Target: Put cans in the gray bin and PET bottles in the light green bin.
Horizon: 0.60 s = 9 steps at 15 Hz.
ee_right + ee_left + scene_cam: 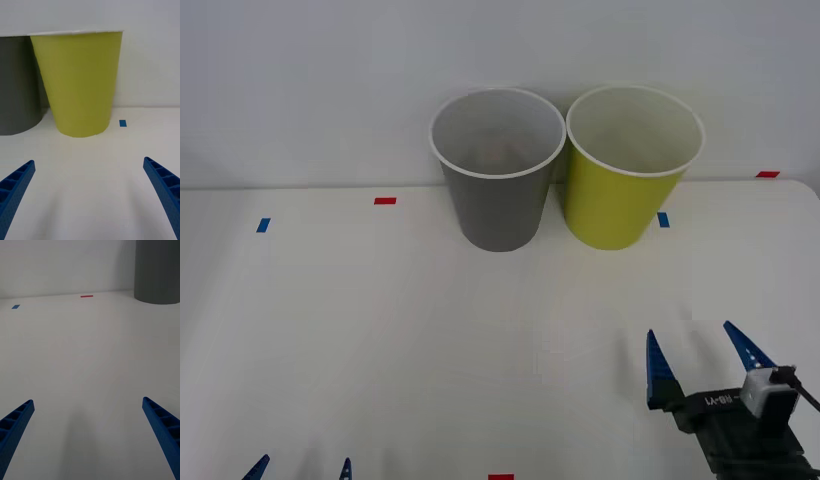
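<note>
The gray bin (498, 200) stands upright at the back of the white table, touching the light green bin (620, 205) on its right. A faint reddish patch lies deep inside the gray bin; I cannot tell whether it is a can. PET bottles are out of view. My right gripper (690, 332) is open and holds nothing, low at the front right and facing the light green bin (80, 82), well short of it. My left gripper (305, 460) is open at the front left edge, far from the gray bin (157, 270).
Small tape marks dot the table: red (385, 200) and blue (263, 225) at the back left, blue (663, 219) beside the light green bin, red (500, 477) at the front edge. A white wall rises right behind the bins.
</note>
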Tool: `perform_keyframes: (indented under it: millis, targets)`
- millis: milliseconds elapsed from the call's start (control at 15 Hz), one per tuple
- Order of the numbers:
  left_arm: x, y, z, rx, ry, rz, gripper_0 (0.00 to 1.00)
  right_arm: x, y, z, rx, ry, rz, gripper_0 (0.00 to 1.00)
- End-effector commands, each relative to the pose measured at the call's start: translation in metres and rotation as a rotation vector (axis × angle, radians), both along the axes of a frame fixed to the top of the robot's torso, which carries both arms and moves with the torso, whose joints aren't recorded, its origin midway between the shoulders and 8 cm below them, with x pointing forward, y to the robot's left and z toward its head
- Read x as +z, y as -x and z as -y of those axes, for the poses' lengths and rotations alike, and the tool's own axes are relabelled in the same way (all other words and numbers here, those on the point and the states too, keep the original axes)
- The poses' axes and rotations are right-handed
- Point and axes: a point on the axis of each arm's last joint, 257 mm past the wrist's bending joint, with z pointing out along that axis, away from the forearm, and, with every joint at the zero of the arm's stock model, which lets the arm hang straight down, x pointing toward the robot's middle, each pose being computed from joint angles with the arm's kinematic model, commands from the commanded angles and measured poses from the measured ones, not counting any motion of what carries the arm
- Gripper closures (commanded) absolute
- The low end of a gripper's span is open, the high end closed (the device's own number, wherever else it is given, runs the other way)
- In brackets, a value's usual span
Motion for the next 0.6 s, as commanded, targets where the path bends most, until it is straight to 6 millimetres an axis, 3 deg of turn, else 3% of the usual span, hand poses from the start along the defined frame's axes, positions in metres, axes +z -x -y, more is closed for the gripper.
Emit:
perform_keyframes:
  millis: [67,333,600]
  targets:
    - [0.000,0.000,0.000,0.000,0.000,0.000,0.00,-0.031,0.034,0.014,0.001,0.031,-0.031,0.00]
    - [0.000,0.000,0.000,0.000,0.000,0.000,0.00,-0.070,0.072,0.022,0.011,0.045,-0.110,0.00]
    - [0.000,0.000,0.000,0.000,0.000,0.000,0.00,-0.079,0.103,0.021,0.037,0.052,-0.151,0.00]
